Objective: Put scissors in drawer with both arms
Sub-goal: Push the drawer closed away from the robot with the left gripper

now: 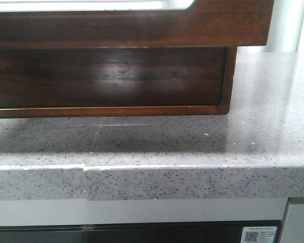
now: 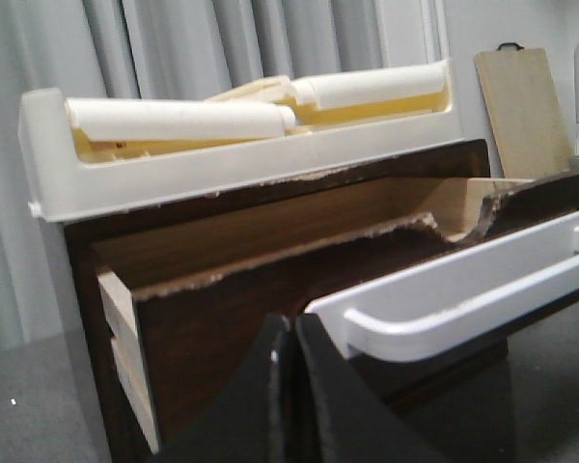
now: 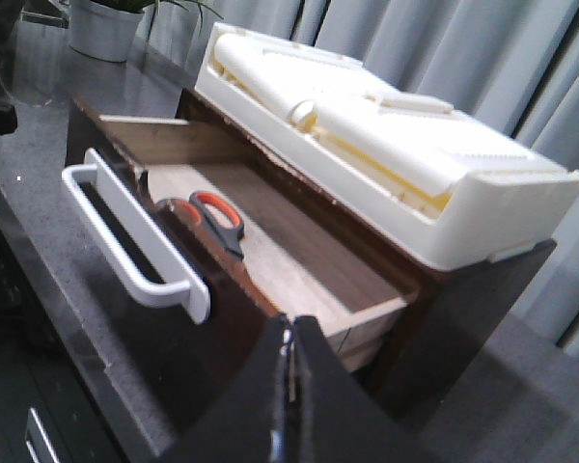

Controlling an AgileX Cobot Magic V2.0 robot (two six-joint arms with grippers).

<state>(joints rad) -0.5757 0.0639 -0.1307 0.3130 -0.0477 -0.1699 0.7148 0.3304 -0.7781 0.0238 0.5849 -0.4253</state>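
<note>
The dark brown drawer [image 3: 179, 333] stands pulled out of its cabinet, with a white bar handle [image 3: 125, 246] on its front. The scissors [image 3: 220, 224] lie flat inside it near the front, with their orange loops toward the handle. My right gripper [image 3: 291, 326] is shut and empty, hovering off the drawer's front corner. My left gripper [image 2: 291, 323] is shut and empty, just in front of the drawer front [image 2: 222, 338] beside the handle's end [image 2: 367, 328]. The front view shows the drawer front [image 1: 142, 30] close up and no gripper.
A cream plastic box [image 3: 386, 135] sits on top of the cabinet [image 3: 482, 299]. A potted plant [image 3: 106, 27] stands behind on the dark counter [image 3: 39, 241]. A wooden board [image 2: 526, 111] leans at the back. The speckled counter edge [image 1: 152, 182] runs below the cabinet.
</note>
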